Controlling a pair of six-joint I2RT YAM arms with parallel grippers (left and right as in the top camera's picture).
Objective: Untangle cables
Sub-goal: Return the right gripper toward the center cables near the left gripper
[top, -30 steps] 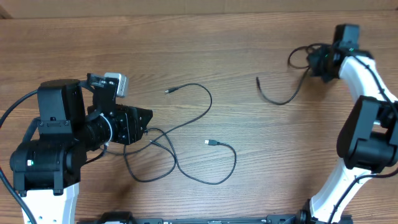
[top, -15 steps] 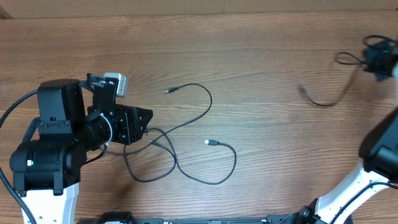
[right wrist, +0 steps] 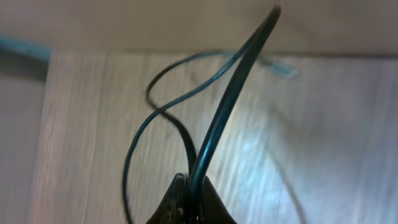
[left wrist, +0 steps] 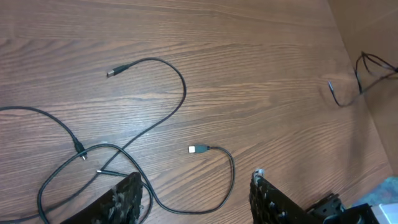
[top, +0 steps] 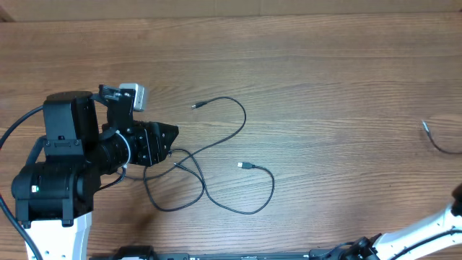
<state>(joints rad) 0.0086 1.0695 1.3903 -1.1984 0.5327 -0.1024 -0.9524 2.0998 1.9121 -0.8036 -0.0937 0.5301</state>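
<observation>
- Right gripper (right wrist: 191, 190): the dark fingers are pressed together and pinch a thin, smooth black cable (right wrist: 231, 93), which rises steeply from the tips. A slimmer loop curls to its left. The view is blurred, so it cannot be told whether the loop is the same cord.
- Overhead, this gripper lies outside the frame. A curved cord tail (top: 433, 141) with a small tip shows at the right edge of the table.
- Left gripper (left wrist: 196, 199): two black, rough-textured fingers (left wrist: 127, 199) stand apart with nothing clamped. A cable loop lies on the table beneath the gap.
- Tangled cables (left wrist: 121, 148): thin, glossy black cords cross and overlap just right of the left gripper, lying flat on the table.
- One strand arcs to the far side and ends in a small dark plug (left wrist: 112, 73).
- Another curls right and ends in a flat, silver-tipped plug (left wrist: 198, 149).
- Table (top: 325, 72): brown wood-grain surface with fine horizontal streaks and a matte finish.
- Left arm (top: 65, 152): blocky black housing on a white base, at the near left.
</observation>
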